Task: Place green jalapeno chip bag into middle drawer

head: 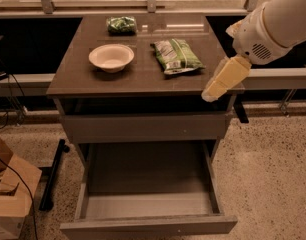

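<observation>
Bowl (pixel 111 57) on desk (pixel 138 81) taken as mark. Just right of it: green jalapeno chip bag (pixel 177 56), flat, long axis front-to-back, slightly skewed. Farther right, at the desk's front corner: end effector (pixel 213 90), arm slanting down-left, bag lying left and behind it. Grip state: open, empty. Middle drawer (pixel 148 224) stands open below the bowl.

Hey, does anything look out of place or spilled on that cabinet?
Nothing stands out. The green jalapeno chip bag lies flat, slightly angled, on the cabinet top, the bowl sits upright, and the middle drawer is pulled open. The gripper hangs by the top's right front corner, apart from the bag.
</observation>
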Controlling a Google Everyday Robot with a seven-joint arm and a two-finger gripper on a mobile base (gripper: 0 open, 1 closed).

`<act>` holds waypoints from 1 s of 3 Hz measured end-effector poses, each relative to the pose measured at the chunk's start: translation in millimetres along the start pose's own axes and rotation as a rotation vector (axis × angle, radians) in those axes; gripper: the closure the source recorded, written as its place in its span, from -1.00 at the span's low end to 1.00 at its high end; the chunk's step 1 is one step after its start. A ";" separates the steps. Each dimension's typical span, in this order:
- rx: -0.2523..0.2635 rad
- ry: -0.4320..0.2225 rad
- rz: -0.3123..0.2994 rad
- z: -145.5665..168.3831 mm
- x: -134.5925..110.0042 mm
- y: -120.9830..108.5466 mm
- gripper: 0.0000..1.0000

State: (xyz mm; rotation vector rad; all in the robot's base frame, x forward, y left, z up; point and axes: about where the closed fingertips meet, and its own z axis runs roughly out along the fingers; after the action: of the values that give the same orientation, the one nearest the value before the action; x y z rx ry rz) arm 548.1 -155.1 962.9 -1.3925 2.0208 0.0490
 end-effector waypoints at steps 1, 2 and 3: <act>0.003 0.012 0.016 6.5 -1.3 -1.7 -1.00; 0.037 -0.021 0.074 39.7 -8.9 -24.1 -1.00; 0.054 -0.078 0.153 79.1 -14.9 -54.0 -1.00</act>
State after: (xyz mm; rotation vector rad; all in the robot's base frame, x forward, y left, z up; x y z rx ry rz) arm 636.3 -135.4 927.8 -1.1824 2.0449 0.1134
